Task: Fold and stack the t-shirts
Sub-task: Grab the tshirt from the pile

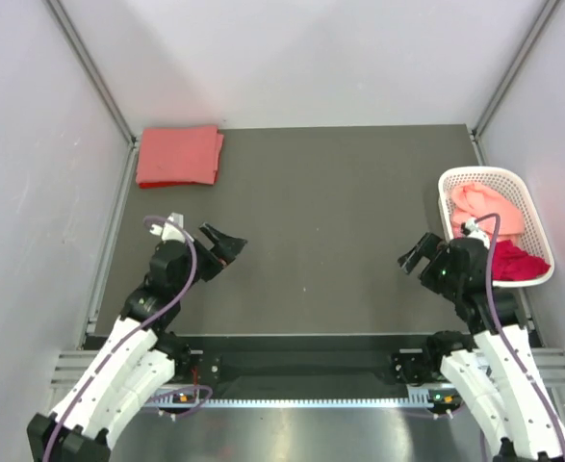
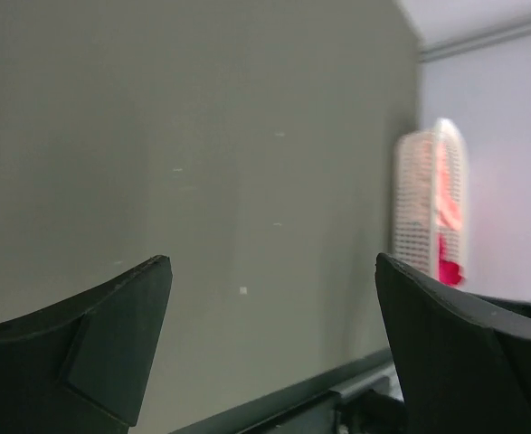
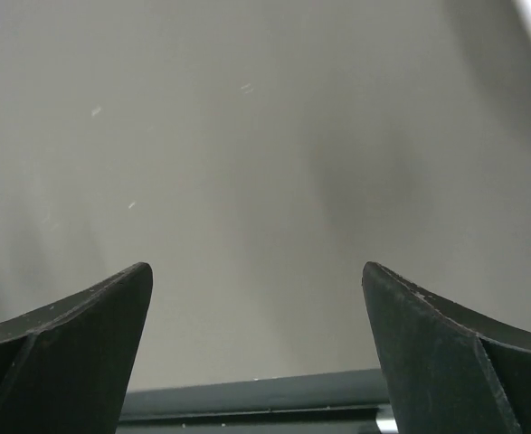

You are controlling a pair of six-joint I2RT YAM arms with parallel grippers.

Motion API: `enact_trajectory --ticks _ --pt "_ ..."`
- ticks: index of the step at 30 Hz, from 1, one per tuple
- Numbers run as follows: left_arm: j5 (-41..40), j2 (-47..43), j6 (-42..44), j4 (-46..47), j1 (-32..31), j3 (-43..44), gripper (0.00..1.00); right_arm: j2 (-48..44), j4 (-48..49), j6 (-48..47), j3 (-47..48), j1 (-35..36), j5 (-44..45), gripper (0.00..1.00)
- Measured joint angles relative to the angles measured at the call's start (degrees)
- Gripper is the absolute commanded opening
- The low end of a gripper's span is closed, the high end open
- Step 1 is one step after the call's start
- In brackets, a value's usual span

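A coral-red t-shirt [image 1: 178, 155] lies folded at the table's far left corner. In the white basket [image 1: 542, 229] at the right, a salmon-pink t-shirt [image 1: 482, 204] is bunched up at the far end and a magenta-red t-shirt [image 1: 518, 263] lies at the near end. My left gripper [image 1: 222, 248] hangs open over the near left of the mat with nothing between its fingers; the left wrist view shows its jaws [image 2: 272, 264] wide apart. My right gripper [image 1: 414, 256] is open and empty too, just left of the basket, jaws [image 3: 256, 269] spread over bare mat.
The dark grey mat [image 1: 311, 221] spans the table. White walls with metal rails close it in on the left, right and back. The basket [image 2: 426, 203] shows blurred at the right of the left wrist view.
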Motion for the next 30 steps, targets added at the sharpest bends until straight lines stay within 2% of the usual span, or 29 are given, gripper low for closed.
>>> enact_trajectory --ticks 6,12,14,17,18,19,20,22,25,30 --pt "-6.6 12.57 4.0 -7.45 0.02 9.77 0.99 17.46 -5.03 -1.2 13.88 0.0 8.09 1.0" --pt "-13.62 23.69 8.96 -17.53 1.29 23.32 0.99 42.14 -8.5 -7.5 35.85 -1.14 10.93 1.0" --pt "-13.11 25.99 13.11 -18.88 2.95 25.83 0.99 47.76 -7.91 -8.57 40.37 -3.65 10.78 1.0" --pt "-9.75 29.0 20.44 -19.39 5.29 27.69 0.99 50.93 -7.37 -9.01 41.53 -10.62 9.57 1.0" --pt "-8.41 29.83 22.16 -19.41 5.7 27.89 0.99 51.56 -7.1 -9.14 41.62 -14.01 8.79 0.95" --pt "-6.71 30.91 24.2 -19.76 6.03 28.11 0.98 52.35 -6.93 -9.18 41.99 -17.51 7.5 0.74" --pt "-5.29 31.74 25.9 -20.09 6.23 28.2 0.98 53.55 -6.8 -9.6 42.73 -20.92 6.16 0.63" --pt "-2.32 33.16 29.24 -20.96 6.38 28.22 0.96 56.63 -6.8 -9.51 45.18 -26.1 4.24 0.5" --pt "0.48 33.53 33.11 -22.29 6.4 28.41 0.92 62.84 -6.12 -9.68 49.48 -30.93 3.48 0.5" --pt "3.52 33.57 38.05 -23.21 6.38 30.12 0.9 68.52 -5.2 -10.19 49.96 -33.05 3.63 0.54"
